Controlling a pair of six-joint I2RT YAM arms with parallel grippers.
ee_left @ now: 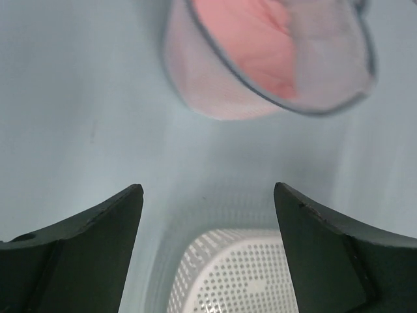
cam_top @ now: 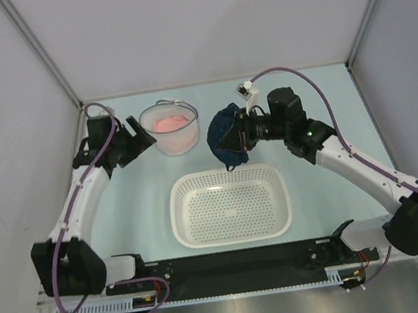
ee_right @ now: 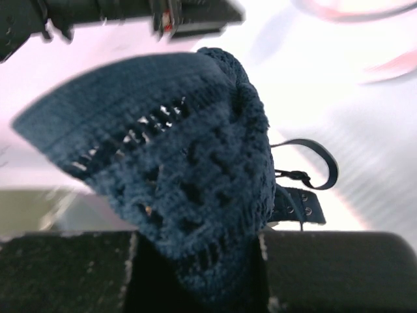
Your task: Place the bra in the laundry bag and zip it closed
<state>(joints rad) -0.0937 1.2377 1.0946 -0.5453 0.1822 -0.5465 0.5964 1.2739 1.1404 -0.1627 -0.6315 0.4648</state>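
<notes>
The bra (cam_top: 224, 140), dark blue, hangs over the tabletop (cam_top: 302, 97), pinched in the right gripper (cam_top: 241, 132) just right of the laundry bag (cam_top: 176, 145), which stands open with a pink item (cam_top: 170, 121) inside. The bra's long axis runs far-to-near, its tail toward the white basket (cam_top: 179, 207)

Left wrist: the left gripper (ee_left: 207, 195) is spread wide and empty, facing the bag

Right wrist: the knit cup is bunched between the jaws and a strap (ee_right: 319, 169) dangles to the right. The step looks like the carry; next, clear the rim and release

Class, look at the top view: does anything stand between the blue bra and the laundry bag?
Nothing visible: bare table separates bra from laundry bag. The basket sits nearer, off that line.
</notes>
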